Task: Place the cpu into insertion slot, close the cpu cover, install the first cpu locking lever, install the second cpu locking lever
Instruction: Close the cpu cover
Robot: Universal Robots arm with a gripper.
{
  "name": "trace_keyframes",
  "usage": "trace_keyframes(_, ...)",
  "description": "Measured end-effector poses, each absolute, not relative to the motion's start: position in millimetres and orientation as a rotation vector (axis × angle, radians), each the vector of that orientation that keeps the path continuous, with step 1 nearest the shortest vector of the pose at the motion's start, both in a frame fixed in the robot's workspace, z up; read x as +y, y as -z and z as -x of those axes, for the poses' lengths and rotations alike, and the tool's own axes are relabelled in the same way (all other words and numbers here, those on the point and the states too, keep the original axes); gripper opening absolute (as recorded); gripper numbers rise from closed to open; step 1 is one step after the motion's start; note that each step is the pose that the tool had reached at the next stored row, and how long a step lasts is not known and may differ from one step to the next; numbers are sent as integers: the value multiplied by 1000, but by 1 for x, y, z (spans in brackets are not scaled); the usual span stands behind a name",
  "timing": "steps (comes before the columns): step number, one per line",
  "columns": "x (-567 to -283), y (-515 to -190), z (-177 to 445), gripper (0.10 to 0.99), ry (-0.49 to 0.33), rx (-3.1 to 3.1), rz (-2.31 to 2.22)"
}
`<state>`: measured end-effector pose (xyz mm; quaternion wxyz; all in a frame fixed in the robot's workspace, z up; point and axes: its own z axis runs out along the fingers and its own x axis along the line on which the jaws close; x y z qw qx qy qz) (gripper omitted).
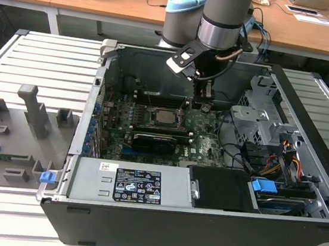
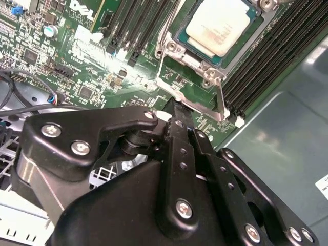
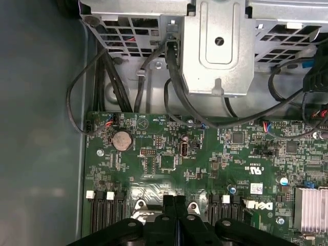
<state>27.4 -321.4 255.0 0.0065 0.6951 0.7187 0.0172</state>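
The cpu lies flat in the insertion slot on the green motherboard, its pale metal face up; in the exterior view the cpu sits mid-board. The grey cpu cover lies down around the chip. A thin metal locking lever runs along one side of the socket. My gripper is shut, fingers pressed together with nothing seen between them, its tip just off the socket's corner near that lever's end. In the first wrist view the gripper sits between two metal lever hooks.
The open computer case walls in the board. A metal drive cage and black cables stand close to the arm. Long black memory slots flank the socket. The power supply lies in front, and a grey fixture tray stands on the exterior view's left.
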Motion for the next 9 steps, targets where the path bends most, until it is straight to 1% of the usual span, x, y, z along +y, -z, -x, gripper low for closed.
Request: trace_keyframes(9,-321,-255,-21,106,-54,2249,-2175)
